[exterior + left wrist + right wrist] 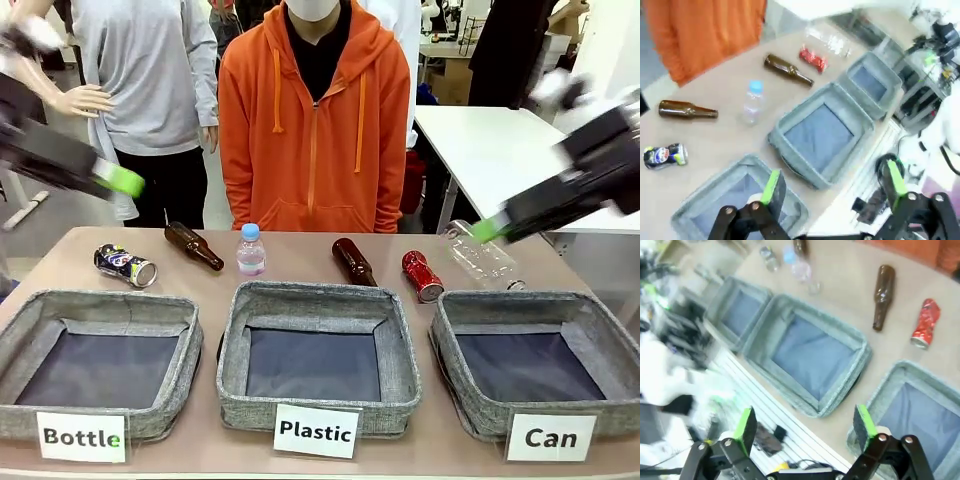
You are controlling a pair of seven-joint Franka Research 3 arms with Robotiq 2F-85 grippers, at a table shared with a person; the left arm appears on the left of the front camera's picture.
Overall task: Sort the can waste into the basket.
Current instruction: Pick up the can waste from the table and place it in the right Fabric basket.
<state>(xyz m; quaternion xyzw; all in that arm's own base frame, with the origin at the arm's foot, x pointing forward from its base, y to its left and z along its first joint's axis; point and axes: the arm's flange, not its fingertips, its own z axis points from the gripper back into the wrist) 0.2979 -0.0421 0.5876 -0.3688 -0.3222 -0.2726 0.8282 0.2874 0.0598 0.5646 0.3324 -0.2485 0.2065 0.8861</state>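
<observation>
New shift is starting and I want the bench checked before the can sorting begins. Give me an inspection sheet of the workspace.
Surface: tan table, no spill seen.
Job's things: red can, dented, lying just behind the Can basket; blue can lying at far left; Can basket holds nothing.
Clutter: two brown bottles and a clear bottle lying, small capped bottle upright; Bottle basket and Plastic basket, nothing inside.
Grippers: left gripper and right gripper open, raised, holding nothing.
Cables: blurred leads on the floor off the table; none on it.
Surroundings: person in orange hoodie at the far side; mannequin in grey behind.
</observation>
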